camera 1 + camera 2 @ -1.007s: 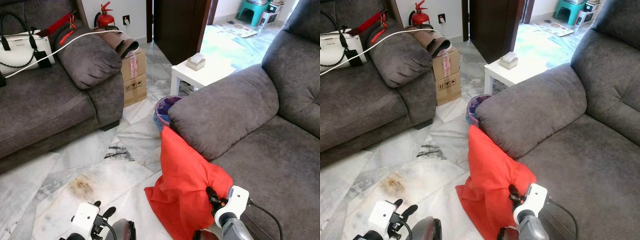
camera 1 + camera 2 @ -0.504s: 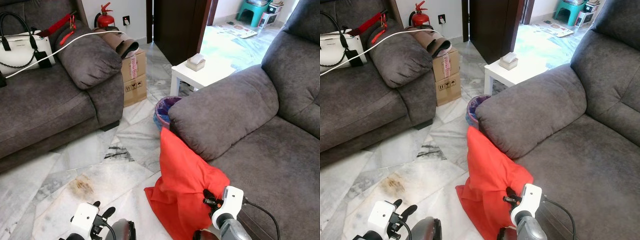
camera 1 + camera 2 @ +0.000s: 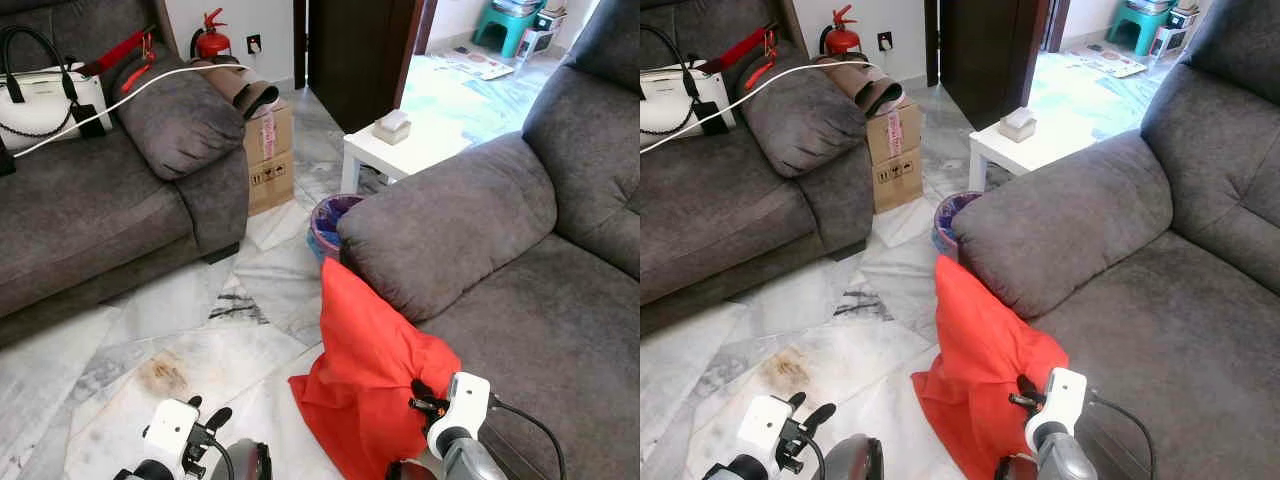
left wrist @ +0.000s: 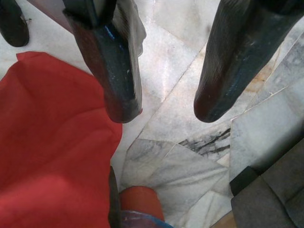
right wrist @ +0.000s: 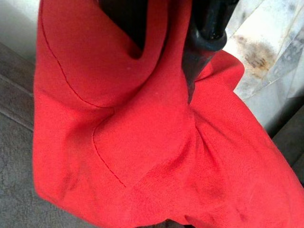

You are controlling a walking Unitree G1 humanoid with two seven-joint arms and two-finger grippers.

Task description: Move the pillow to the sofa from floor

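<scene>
Two grey sofas frame the room: the near sofa [image 3: 560, 330] fills the right side, its fat armrest [image 3: 450, 220] jutting toward the middle, and a second sofa [image 3: 90, 210] sits across on the left. Between them runs the marble floor [image 3: 180, 330], pale with grey veining and one brownish stain [image 3: 162, 376]. Beyond, a dark door [image 3: 355, 50] stands by a bright doorway, and a white side table [image 3: 395, 150] holds a small box. A cardboard box [image 3: 268, 150] sits beside the far sofa's arm, a fire extinguisher [image 3: 208, 35] behind it, a white handbag [image 3: 45, 95] on the cushions. A purple-lined bin [image 3: 328, 220] is tucked against the near armrest.

And there's the red pillow [image 3: 370, 370], standing on the floor, leaning against the near sofa's front just below the armrest. The right gripper [image 5: 190, 61] has its fingers pinched into a fold of the fabric. The left gripper [image 4: 161, 102] hangs low over the floor, fingers spread apart, holding nothing.
</scene>
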